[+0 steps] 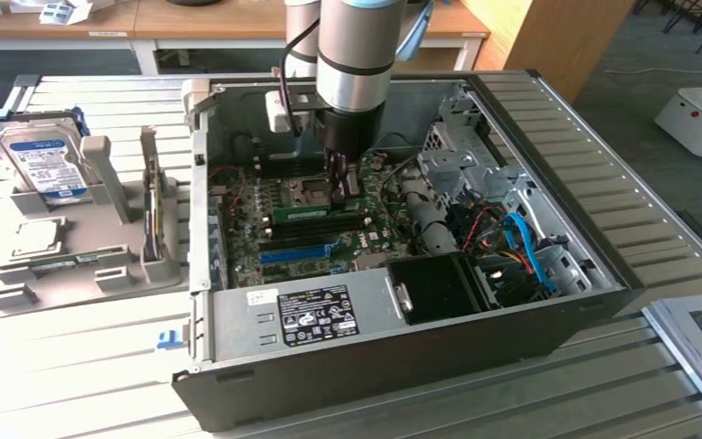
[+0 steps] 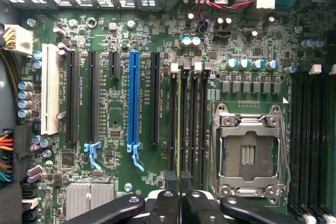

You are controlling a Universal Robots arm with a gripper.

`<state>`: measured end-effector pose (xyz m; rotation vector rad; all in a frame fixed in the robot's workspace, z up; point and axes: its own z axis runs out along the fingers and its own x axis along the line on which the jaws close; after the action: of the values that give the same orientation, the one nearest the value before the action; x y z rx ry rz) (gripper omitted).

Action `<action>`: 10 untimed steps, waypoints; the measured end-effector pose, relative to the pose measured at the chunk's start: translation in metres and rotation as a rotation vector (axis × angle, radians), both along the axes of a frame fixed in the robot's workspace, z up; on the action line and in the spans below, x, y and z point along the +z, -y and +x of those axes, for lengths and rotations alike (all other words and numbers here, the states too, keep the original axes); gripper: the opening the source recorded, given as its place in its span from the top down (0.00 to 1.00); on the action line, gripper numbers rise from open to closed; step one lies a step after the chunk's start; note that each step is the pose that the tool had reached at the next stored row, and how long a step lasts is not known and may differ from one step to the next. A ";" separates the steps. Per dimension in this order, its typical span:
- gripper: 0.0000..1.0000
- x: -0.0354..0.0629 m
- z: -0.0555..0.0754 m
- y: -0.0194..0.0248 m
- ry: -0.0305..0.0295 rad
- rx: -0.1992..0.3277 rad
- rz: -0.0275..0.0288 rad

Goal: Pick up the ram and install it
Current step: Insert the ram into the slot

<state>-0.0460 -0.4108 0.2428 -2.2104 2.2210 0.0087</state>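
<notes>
End effector (image 2: 180, 181) clamped on ram (image 2: 180, 124), edge-on over DIMM slots (image 2: 192, 124). Likely light, stiff, fragile; best gripped mid-length, off the contacts.

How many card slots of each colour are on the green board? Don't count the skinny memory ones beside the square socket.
White slot: 1
Blue slot: 1
Black slots: 4 (one is short)
Total: 6

print illegible on hard drive label (image 1: 47, 166), black case label (image 1: 314, 309)
</notes>
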 end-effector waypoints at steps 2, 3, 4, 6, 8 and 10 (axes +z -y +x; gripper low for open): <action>0.88 -0.0005 0.000 0.0000 0.0000 0.000 0.0000; 0.88 -0.0008 0.000 0.0000 0.0000 0.000 0.0001; 0.88 -0.0011 0.000 0.0000 0.0000 0.000 0.0001; 0.88 -0.0019 0.000 0.0000 0.0001 0.000 0.0002; 0.88 -0.0028 0.000 0.0000 0.0000 0.000 0.0000; 0.88 -0.0037 0.000 0.0000 0.0000 0.000 0.0001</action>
<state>-0.0463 -0.4108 0.2391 -2.2102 2.2210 0.0088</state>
